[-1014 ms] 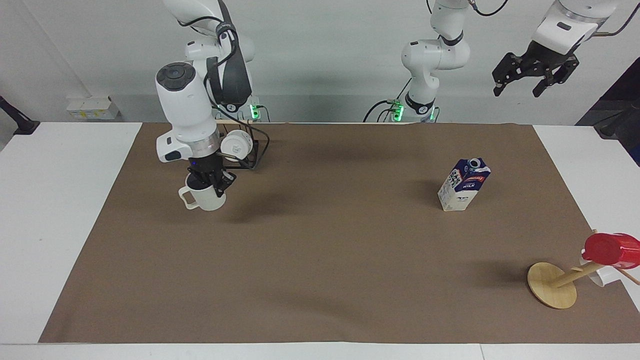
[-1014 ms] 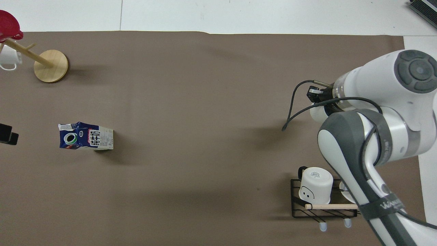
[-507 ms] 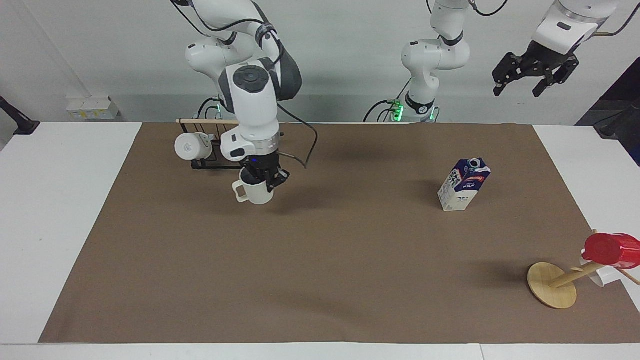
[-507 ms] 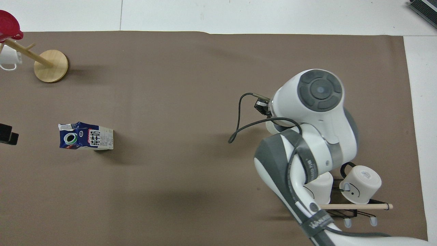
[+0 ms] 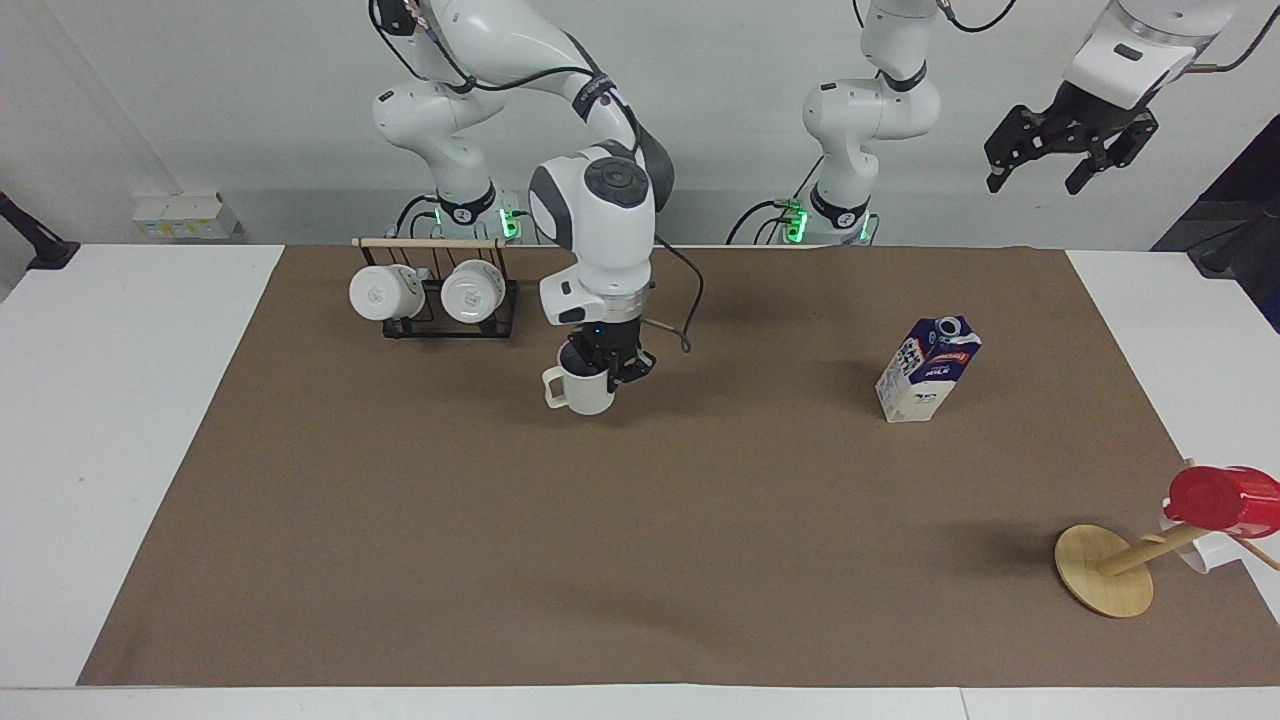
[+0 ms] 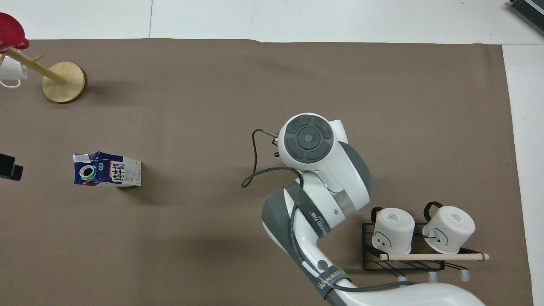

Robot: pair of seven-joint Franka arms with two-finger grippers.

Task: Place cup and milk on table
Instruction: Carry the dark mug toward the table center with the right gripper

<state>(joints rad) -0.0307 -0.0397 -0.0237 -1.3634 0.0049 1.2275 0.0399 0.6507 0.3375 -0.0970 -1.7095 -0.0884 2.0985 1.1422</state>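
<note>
Facing view, ordered from the robots' end outward. Upper right of the frame: my left gripper (image 5: 1072, 160) hangs high in the air off the brown sheet's corner, fingers spread apart and holding nothing; this arm waits. In the overhead view only its dark tip (image 6: 9, 166) shows at the left edge.

Upper left of centre: a black wire rack (image 5: 440, 300) with a wooden rail carries two white mugs (image 5: 380, 291) lying on their sides, close to the robots' edge of the table (image 5: 700, 560).

Just beside the rack, toward the middle of the frame: my right gripper (image 5: 606, 362) is clamped on the rim of the cup (image 5: 580, 388), one finger inside and one outside, handle pointing toward the rack's side of the frame. I cannot tell whether the cup's base touches the sheet. In the overhead view the right arm's wrist covers the cup entirely.

Centre right: the milk (image 5: 928, 369) stands upright on the sheet, spout uppermost, well apart from the cup; in the overhead view it sits at middle left (image 6: 106, 169).

Lower right corner: a wooden mug tree (image 5: 1105, 569) leans outward, bearing a red cup (image 5: 1222, 500) and a white one.
</note>
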